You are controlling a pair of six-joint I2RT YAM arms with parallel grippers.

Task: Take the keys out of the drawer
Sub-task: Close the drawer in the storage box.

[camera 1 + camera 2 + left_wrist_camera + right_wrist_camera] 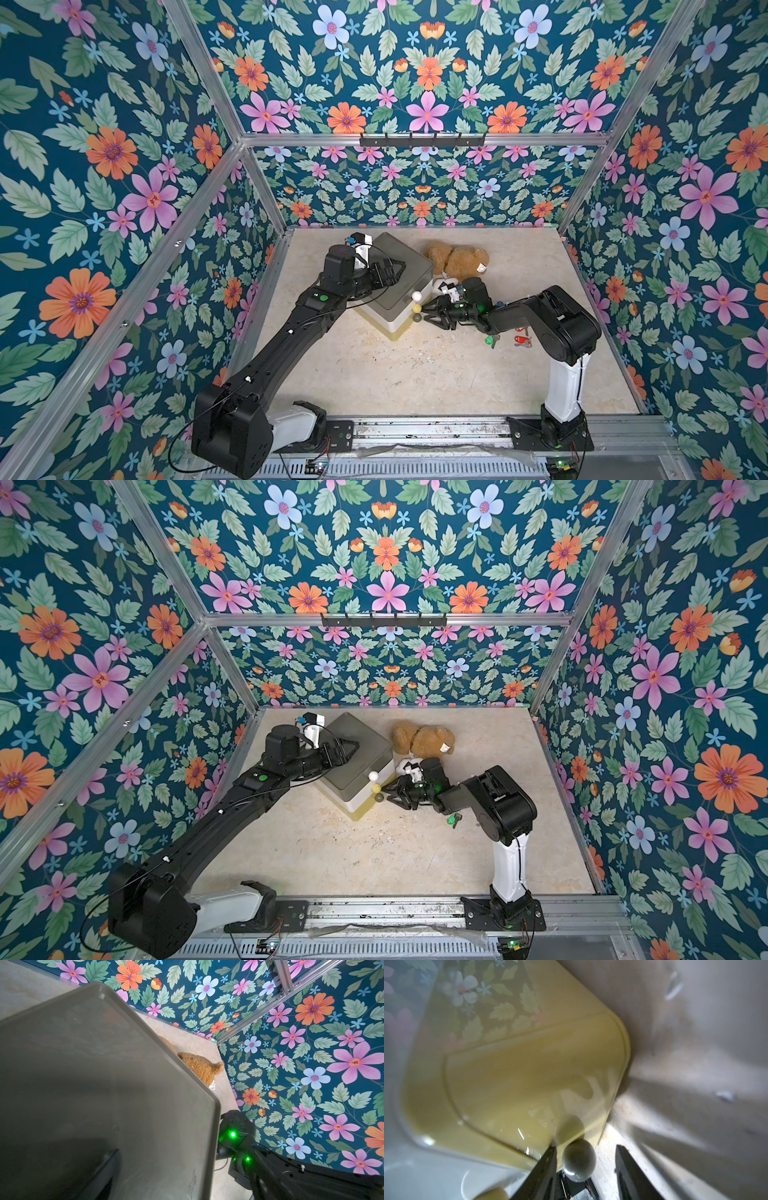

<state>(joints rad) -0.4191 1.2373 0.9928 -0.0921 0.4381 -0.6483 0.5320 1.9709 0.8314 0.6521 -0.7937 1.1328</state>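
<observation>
Nearest, on the bare table (pixel 415 374) beside the right arm's elbow, some of the keys (pixel 521 341) already lie out in the open: two with red tags and, near them, a green-tagged key (pixel 490 340). The arm hangs over that patch, so the rest cannot be counted, and no key shows inside a drawer.

A little farther in, the right gripper (pixel 426 315) is at the front of the small chest of drawers (pixel 409 282), level with the lowest knob (pixel 579 1160). In the right wrist view its fingers (pixel 548 1165) stand apart with the knob between them. One is just beside it and the other clear of it — open, gripping nothing. From above, all three drawers look pushed in.

The left gripper (pixel 401 264) rests on the chest's grey top; whether its jaws are parted cannot be told. A teddy bear (pixel 461 262) lies behind.

The task looks well along. What remains probably depends on that bottom drawer — if it holds more keys, the knob must be gripped and pulled.
</observation>
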